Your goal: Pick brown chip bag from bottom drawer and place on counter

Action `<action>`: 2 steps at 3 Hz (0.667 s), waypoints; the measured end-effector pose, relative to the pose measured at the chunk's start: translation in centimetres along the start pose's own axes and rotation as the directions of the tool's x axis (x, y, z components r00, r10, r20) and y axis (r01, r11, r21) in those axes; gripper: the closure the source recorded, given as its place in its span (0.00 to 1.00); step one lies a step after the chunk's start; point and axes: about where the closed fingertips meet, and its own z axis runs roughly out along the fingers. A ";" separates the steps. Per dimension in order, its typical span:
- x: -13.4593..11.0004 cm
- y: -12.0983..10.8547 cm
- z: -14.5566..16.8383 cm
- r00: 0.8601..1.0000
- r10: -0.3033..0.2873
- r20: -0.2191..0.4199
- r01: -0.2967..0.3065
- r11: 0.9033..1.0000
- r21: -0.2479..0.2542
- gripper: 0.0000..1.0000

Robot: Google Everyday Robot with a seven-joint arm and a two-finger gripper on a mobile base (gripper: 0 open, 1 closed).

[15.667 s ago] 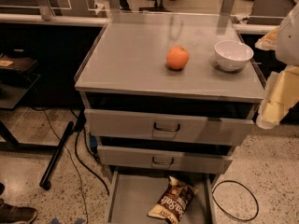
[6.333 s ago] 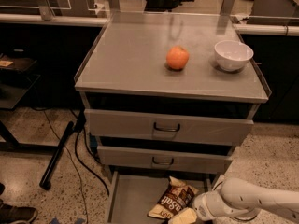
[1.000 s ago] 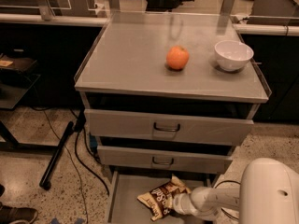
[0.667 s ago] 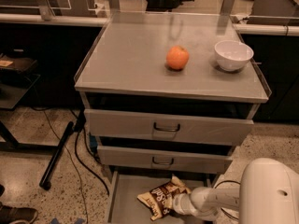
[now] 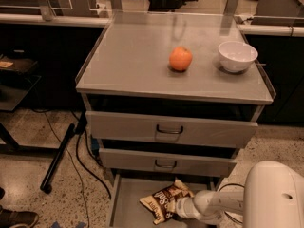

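The jaws of the gripper (image 5: 182,208) pinch the right-hand end of the brown chip bag (image 5: 164,201), a little way apart on its crinkled edge. Gripper and bag stand just where they stood a moment ago; nothing has shifted in that short span. Against the view from some six seconds back the change is plain: the bag then lay with its long axis running front to back in the drawer, and it now lies swung round, its long axis running across the drawer on a slant, the left end lower and nearer the front, the right end higher and nearer the back, where the gripper has it. The lettered face is turned up towards the camera. The bag is inside the bottom drawer (image 5: 124,203), which is pulled out, and sits near the middle of its width. From the gripper the pale arm (image 5: 213,204) runs off to the right, low and nearly level, to the robot's white body (image 5: 275,198) in the lower right corner; much earlier the arm hung up beside the counter's right edge. Above, the two upper drawers (image 5: 171,129) are a little way open. On the counter (image 5: 133,56) the orange (image 5: 180,59) and the white bowl (image 5: 237,56) stand apart, unmoved.
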 end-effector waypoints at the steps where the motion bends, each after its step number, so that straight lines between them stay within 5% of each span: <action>1: 0.0 0.0 0.0 1.000 0.000 0.000 0.000 1.000 0.000 0.58; 2: 0.0 0.0 0.0 1.000 0.000 0.000 0.000 1.000 0.000 0.35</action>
